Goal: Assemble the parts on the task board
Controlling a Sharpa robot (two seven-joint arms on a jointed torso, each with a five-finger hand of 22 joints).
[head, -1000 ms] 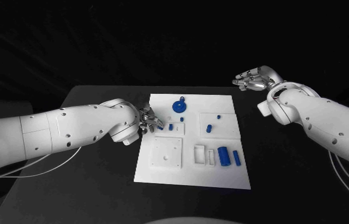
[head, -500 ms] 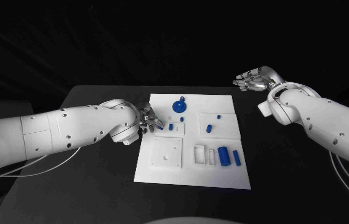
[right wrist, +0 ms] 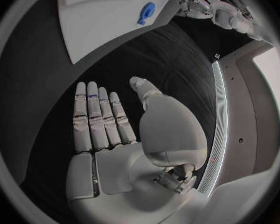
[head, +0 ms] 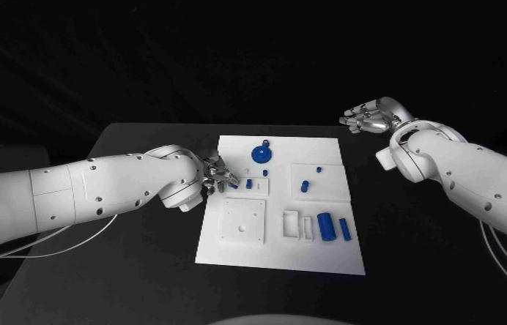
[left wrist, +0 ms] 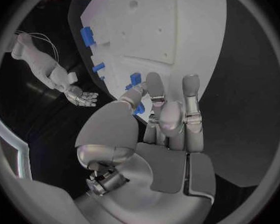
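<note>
Barely anything changing over the last second: left hand point(head: 217, 175) still hovering at the task board's point(head: 317, 149) left edge, right hand point(head: 370, 116) still parked off the board's far right corner, drifting only slightly. Parts all sitting as before. Likely meaning an insertion in progress, not a transit.

Left hand pinching a small blue part point(left wrist: 139, 109) between thumb and fingers, fingertips point(left wrist: 154, 79) curling over the raised white block point(head: 253, 186) where a blue peg point(head: 248, 184) stands. Seated or not: cannot tell. Right hand flat, fingers point(right wrist: 96, 117) pressed together side by side, thumb apart, holding nothing, above bare black table point(head: 138, 138).

Board: matte white plate, rigid, with square and slotted raised fixtures. Parts: smooth blue plastic — round gear point(head: 260, 154) near far edge, short pegs, two cylinders point(head: 325, 226) towards the near right corner. Hands: silver metal, jointed.
</note>
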